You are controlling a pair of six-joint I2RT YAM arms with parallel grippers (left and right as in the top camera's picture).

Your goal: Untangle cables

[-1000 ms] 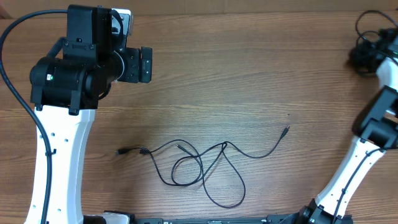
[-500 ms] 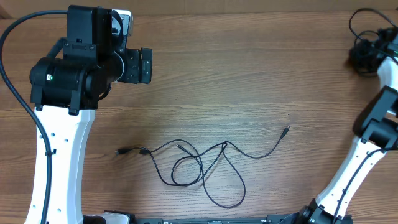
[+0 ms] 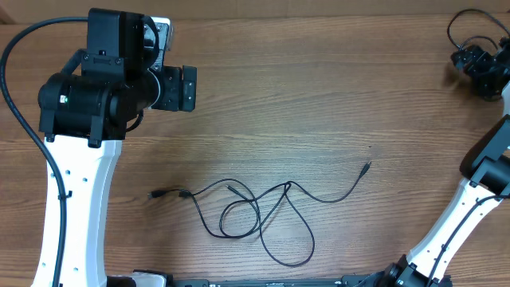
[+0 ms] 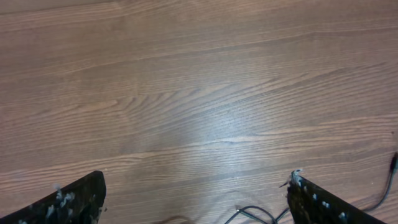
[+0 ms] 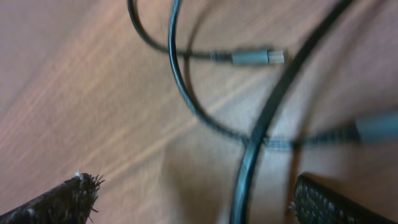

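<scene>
Cables (image 3: pixel 288 186): thin black cords, looped and crossed, small plugs at ends, lying on wooden table (image 3: pixel 319 112) near front centre. Left gripper (image 4: pixel 194 180) spread wide, empty. Right gripper (image 5: pixel 194 183) spread too.

A brown wood-grain table (image 3: pixel 319 96) fills every view, its flat surface streaked with long wavy grain lines running side to side under the overhead camera. In the left wrist view a pale sheen of light (image 4: pixel 205 124) lies across the middle of the wood. The right wrist view shows the same surface blurred and warmer in tone.
</scene>
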